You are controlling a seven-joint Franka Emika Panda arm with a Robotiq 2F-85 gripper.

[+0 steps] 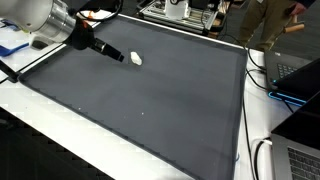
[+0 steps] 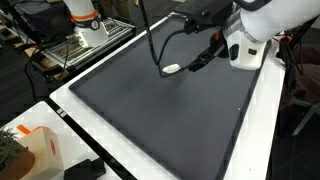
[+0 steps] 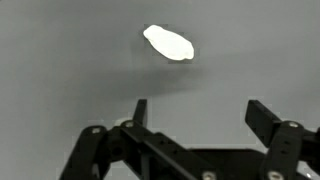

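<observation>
Exterior view, hand: We see the hand slanting down from the far left, low over the mat. It is too small here to judge its opening.
Exterior view, piece: The white piece lies on the mat at the far side, just right of the fingertips and apart from them.
Exterior view, bench: The mat covers most of the bench, so the piece stands out against the dark cloth.
Exterior view, hand: Here the hand enters from the far right, with the piece just left of it, not touching.
Wrist view, hand: The fingers stand wide apart and hold nothing.
Wrist view, piece: The piece rests flat under its own weight, ahead of the gap and a little left of its middle. We judge the low slant keeps it in sight.
</observation>
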